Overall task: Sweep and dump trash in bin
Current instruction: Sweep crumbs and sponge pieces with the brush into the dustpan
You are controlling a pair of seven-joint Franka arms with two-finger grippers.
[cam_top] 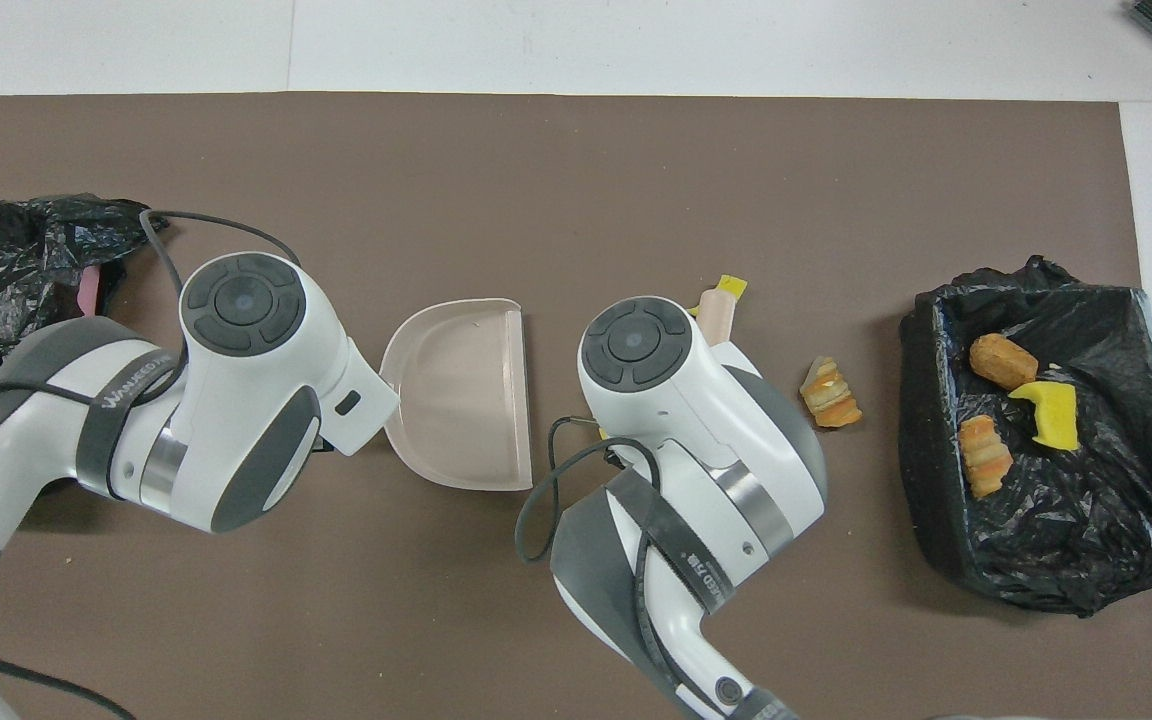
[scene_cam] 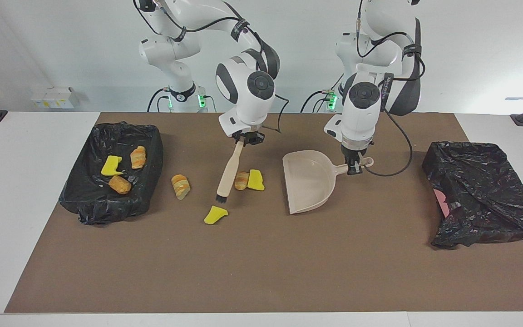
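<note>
Clock directions are read on the facing view, with 12 o'clock toward the robots.

The right gripper is clenching the top end of a brush with a light wooden handle and black bristles. The brush is slanting down toward 7 o'clock, and its bristles are in the air above the brown mat that is covering the white worktop.

The left gripper is grasping the handle of a beige plastic dustpan. The pan is lying at 9 o'clock of this gripper, and its open mouth is facing 9 o'clock, toward the brush.

The trash is lying in several places. A tan-orange pastry lump and a bright yellow sponge chunk are touching each other between the brush and the dustpan mouth, the lump just beside the brush handle. A second yellow sponge chunk is lying at 6 o'clock of the bristles, very near them. A striped tan-orange pastry piece is lying at 9 o'clock of the brush, apart from it.

At the right arm's end, a tray lined with a black plastic bag is holding one yellow chunk and two pastry lumps. At the left arm's end, a bin wrapped in a crumpled black bag is standing at 3 o'clock of the dustpan, well apart.
</note>
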